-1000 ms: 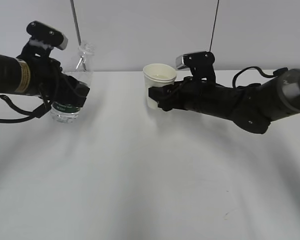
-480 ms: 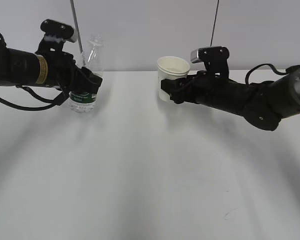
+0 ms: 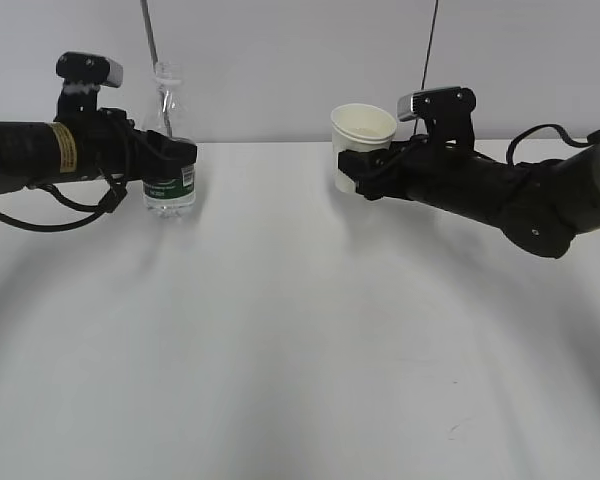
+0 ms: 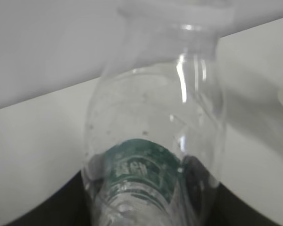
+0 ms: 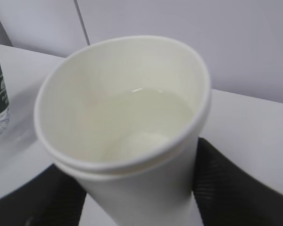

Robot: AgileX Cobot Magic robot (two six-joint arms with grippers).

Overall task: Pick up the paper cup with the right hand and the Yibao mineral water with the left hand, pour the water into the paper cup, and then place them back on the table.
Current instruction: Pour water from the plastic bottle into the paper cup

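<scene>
The Yibao mineral water bottle (image 3: 169, 150) stands upright at the far left of the white table (image 3: 280, 330), and its base looks to rest on the tabletop. My left gripper (image 3: 170, 156) is shut on the bottle at the upper part of its green label. The left wrist view shows the bottle (image 4: 155, 141) close up between the black fingers (image 4: 200, 181). My right gripper (image 3: 355, 170) is shut on the paper cup (image 3: 360, 145) and holds it tilted slightly, near the far edge. In the right wrist view the cup (image 5: 127, 132) holds water (image 5: 141, 117) in its bottom.
A white wall stands right behind the table's far edge. Two thin dark cables (image 3: 150, 40) hang down behind the bottle and behind the cup. Black cables trail from both arms.
My left gripper has brought the bottle down and upright at the far left. My right gripper has carried the cup to the right and a little back.
</scene>
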